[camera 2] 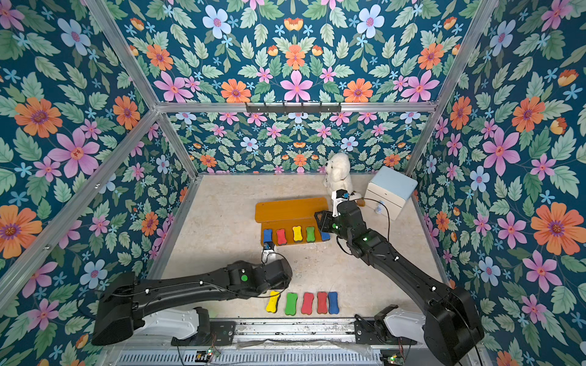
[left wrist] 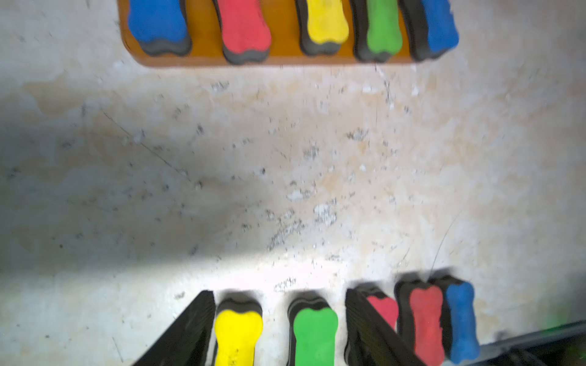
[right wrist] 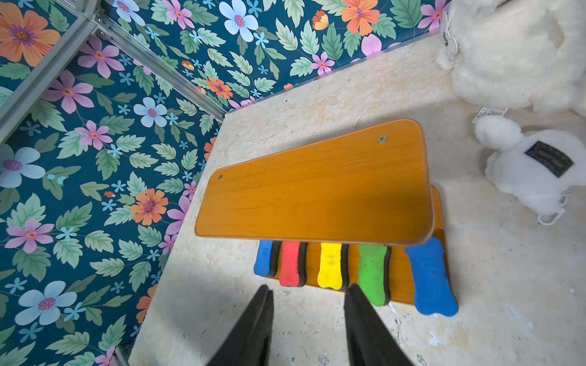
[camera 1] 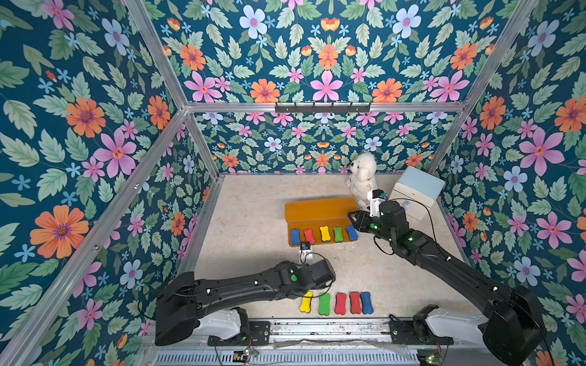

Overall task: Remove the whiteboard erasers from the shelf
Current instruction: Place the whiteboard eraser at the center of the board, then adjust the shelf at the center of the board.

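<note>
The orange-brown shelf (camera 1: 317, 210) lies flat mid-table in both top views. Its lower tier holds several whiteboard erasers: blue (camera 1: 295, 236), red (camera 1: 309, 236), yellow (camera 1: 325, 233), green (camera 1: 338, 234) and blue (camera 1: 351, 232). Several more lie in a row on the table by the front edge, from yellow (camera 1: 306, 301) to blue (camera 1: 366, 302). My left gripper (left wrist: 279, 317) hangs open over that front row, straddling the yellow (left wrist: 237, 329) and green (left wrist: 314, 332) ones and gripping nothing. The arm hides it in both top views. My right gripper (right wrist: 307, 288) hovers open and empty by the shelf's right end (camera 1: 352, 217).
A large white plush dog (camera 1: 363, 177) sits behind the shelf, with a small white plush (right wrist: 532, 171) beside it. A white-and-light-blue drawer box (camera 1: 415, 190) stands at the back right. Floral walls with aluminium posts close in three sides.
</note>
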`<state>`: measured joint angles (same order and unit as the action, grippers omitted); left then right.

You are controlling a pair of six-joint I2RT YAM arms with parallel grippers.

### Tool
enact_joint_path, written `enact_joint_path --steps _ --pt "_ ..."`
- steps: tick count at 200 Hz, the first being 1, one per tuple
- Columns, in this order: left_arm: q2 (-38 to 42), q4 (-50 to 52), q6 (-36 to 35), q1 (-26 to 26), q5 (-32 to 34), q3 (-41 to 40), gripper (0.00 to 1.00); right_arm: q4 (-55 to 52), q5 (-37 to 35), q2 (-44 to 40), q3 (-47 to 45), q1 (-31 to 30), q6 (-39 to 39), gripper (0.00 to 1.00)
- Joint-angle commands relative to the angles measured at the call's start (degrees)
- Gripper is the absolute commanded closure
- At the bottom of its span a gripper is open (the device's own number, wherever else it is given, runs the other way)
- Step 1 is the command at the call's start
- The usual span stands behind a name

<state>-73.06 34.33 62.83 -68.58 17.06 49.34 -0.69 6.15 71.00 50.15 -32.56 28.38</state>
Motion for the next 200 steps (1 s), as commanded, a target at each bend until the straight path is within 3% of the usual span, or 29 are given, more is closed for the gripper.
enact_joint_path --steps 1,60,87,120,200 --pt "2.6 -3.0 -10.6 7.8 -5.7 1.4 0.30 -3.0 -1.5 1.6 2.3 0.0 -3.0 0.57" --pt "-2.9 -5.8 -29.4 35.1 -18.7 12.5 0.27 -6.1 -0.5 8.5 9.3 4.0 -5.8 0.53" --pt "-9.5 -7.5 -33.2 43.2 -25.0 17.3 0.27 -8.1 2.5 12.2 13.3 8.3 -7.3 0.50" --pt "-15.0 -10.6 -34.2 47.8 -30.8 19.1 0.26 -10.1 4.7 17.2 17.9 11.1 -8.3 0.43" --pt "-17.8 -13.6 -34.6 49.7 -35.3 18.4 0.33 -10.7 9.9 26.5 23.3 11.5 -7.2 0.41"
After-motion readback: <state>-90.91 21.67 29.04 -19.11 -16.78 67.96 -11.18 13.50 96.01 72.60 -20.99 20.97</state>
